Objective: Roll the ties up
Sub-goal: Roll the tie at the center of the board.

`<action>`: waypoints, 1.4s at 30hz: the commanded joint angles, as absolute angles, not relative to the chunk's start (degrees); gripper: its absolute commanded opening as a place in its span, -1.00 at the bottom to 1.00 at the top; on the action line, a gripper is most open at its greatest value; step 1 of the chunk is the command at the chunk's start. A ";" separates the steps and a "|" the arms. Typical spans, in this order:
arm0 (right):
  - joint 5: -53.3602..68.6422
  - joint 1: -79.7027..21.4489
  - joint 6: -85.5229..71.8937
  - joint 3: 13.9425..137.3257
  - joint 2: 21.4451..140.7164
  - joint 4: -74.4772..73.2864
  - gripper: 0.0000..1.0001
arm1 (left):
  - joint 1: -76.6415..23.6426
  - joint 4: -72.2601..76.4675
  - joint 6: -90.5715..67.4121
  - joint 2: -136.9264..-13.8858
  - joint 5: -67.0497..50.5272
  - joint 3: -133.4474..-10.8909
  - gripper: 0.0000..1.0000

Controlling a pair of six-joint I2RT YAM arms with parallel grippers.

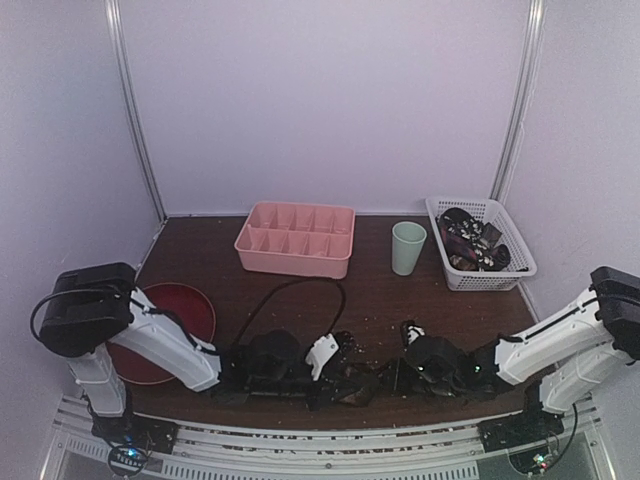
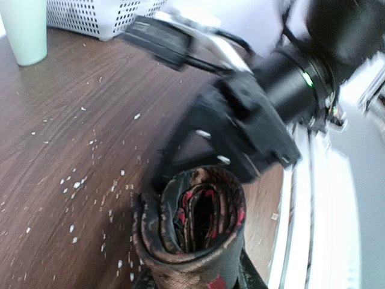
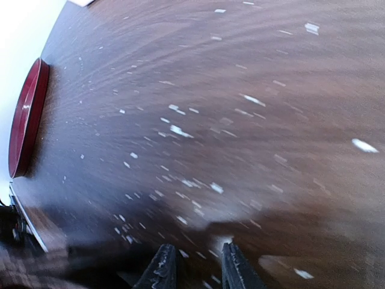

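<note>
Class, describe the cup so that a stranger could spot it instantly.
Look along the far edge of the brown table. Between the pink divided tray and the white basket stands the cup. It alone is pale green, tall and upright.

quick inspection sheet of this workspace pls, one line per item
surface: brown table, scattered with white specks
job's things: rolled tie between the two arms; more ties in the white basket
clutter: pink tray, green cup, red plate
grippers: left gripper appears closed on the rolled tie; right gripper fingers slightly apart, empty
cables: black cable looping from the left arm, above the table
surroundings: plain white walls
</note>
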State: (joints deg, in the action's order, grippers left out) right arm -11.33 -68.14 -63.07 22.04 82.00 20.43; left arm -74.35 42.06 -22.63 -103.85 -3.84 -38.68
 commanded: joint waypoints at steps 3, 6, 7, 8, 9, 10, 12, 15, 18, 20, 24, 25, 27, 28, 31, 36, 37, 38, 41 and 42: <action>-12.98 -68.41 -57.45 29.22 88.32 21.96 -0.42 | -78.17 57.83 -10.71 -103.56 17.57 -29.49 -0.56; -13.94 -67.70 -55.66 32.48 90.41 21.13 -0.41 | -78.37 64.51 -8.00 -104.42 23.98 -25.46 -0.50; -13.63 -67.49 -55.11 33.69 91.31 20.79 -0.40 | -78.40 65.64 -7.13 -104.80 25.70 -24.66 -0.50; -13.36 -67.43 -54.51 35.07 92.50 19.97 -0.41 | -78.40 67.06 -6.27 -105.32 26.54 -23.81 -0.50; -13.03 -67.39 -54.23 36.28 93.49 19.44 -0.40 | -78.40 68.73 -5.68 -105.85 27.52 -23.04 -0.51; -12.76 -67.37 -53.97 37.26 94.56 19.37 -0.40 | -78.40 70.62 -5.23 -106.43 28.19 -22.03 -0.51; -11.95 -66.92 -53.82 38.57 96.66 19.95 -0.40 | -78.53 75.20 -4.51 -107.60 29.45 -20.00 -0.51; -10.82 -65.48 -53.44 40.20 99.66 21.25 -0.40 | -78.90 80.21 -3.98 -109.12 31.38 -17.59 -0.51; -8.80 -64.25 -52.43 42.58 102.38 21.78 -0.41 | -79.01 83.17 -3.61 -111.70 31.37 -16.57 -0.50; -8.28 -63.60 -52.23 44.01 103.66 21.71 -0.41 | -79.01 85.00 -3.54 -114.06 31.20 -16.40 -0.48; -6.45 -62.34 -50.98 45.79 105.78 23.62 -0.41 | -79.01 89.89 -3.58 -118.35 31.23 -15.65 -0.43; -6.20 -62.10 -50.54 46.52 106.40 23.72 -0.41 | -79.01 90.51 -3.54 -119.16 31.48 -15.66 -0.42; -5.67 -61.44 -49.84 47.67 107.60 23.67 -0.41 | -79.01 91.99 -3.46 -120.68 31.55 -15.57 -0.41; -5.14 -61.18 -49.66 48.03 108.11 23.98 -0.41 | -79.01 92.39 -3.44 -121.24 31.63 -15.49 -0.40; -2.98 -61.10 -48.39 49.12 109.20 24.83 -0.42 | -79.01 92.09 -3.54 -122.42 31.55 -16.06 -0.32; -0.54 -61.13 -48.12 49.19 110.10 26.50 -0.42 | -78.93 88.83 -4.40 -123.58 32.50 -17.84 -0.10; -0.45 -61.10 -48.09 49.06 110.09 26.69 -0.42 | -78.93 88.28 -4.58 -123.57 32.73 -18.04 -0.05; -0.33 -61.12 -48.09 48.77 110.05 26.92 -0.43 | -78.93 88.07 -4.68 -123.56 32.96 -18.22 0.00; 0.15 -61.09 -48.01 48.62 110.04 27.27 -0.44 | -78.93 86.29 -5.33 -122.81 32.95 -18.65 0.11; 0.17 -61.10 -48.00 48.63 110.00 27.25 -0.44 | -78.93 85.44 -5.37 -122.48 32.80 -18.90 0.13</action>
State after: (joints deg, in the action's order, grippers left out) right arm -1.41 -61.19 -49.01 48.82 108.99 27.16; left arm -78.87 88.79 -5.15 -121.51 32.34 -18.52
